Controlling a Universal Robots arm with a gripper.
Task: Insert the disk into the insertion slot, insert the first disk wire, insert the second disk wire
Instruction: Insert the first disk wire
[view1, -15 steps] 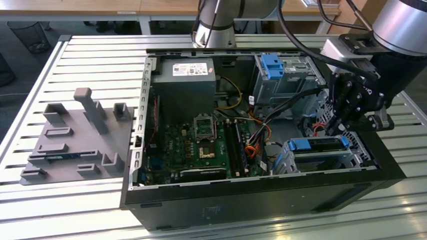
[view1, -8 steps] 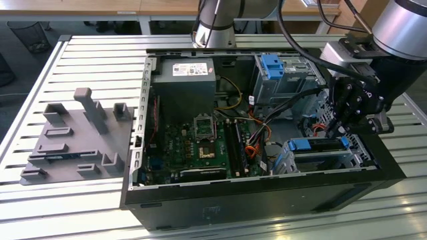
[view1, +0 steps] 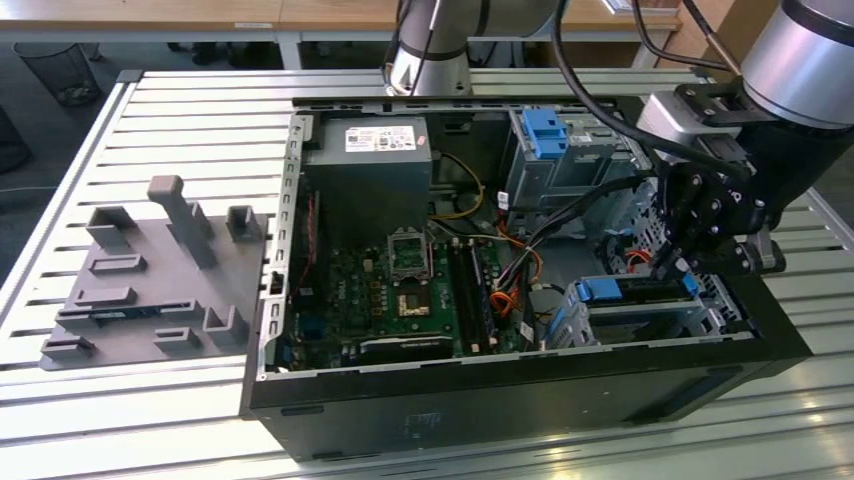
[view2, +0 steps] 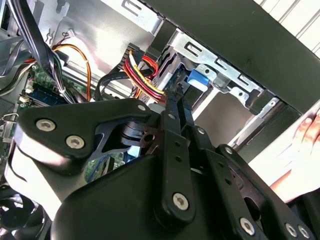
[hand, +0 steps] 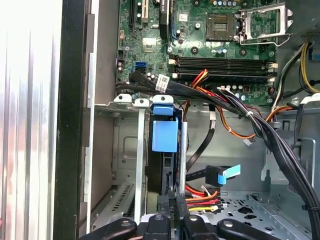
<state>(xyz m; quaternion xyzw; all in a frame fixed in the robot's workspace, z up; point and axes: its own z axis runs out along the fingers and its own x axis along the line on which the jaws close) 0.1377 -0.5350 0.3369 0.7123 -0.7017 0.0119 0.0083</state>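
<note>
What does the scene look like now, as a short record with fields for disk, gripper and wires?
disk: in the insertion slot, blue carrier showing
gripper: inside the computer case, beside the slot, close to the red-yellow wires
blue-tabbed connector: near the disk; plugged or not unclear
bystander: a hand outside the case

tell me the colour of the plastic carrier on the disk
Bright blue; the disk carrier shows best in the first wrist view.
</note>
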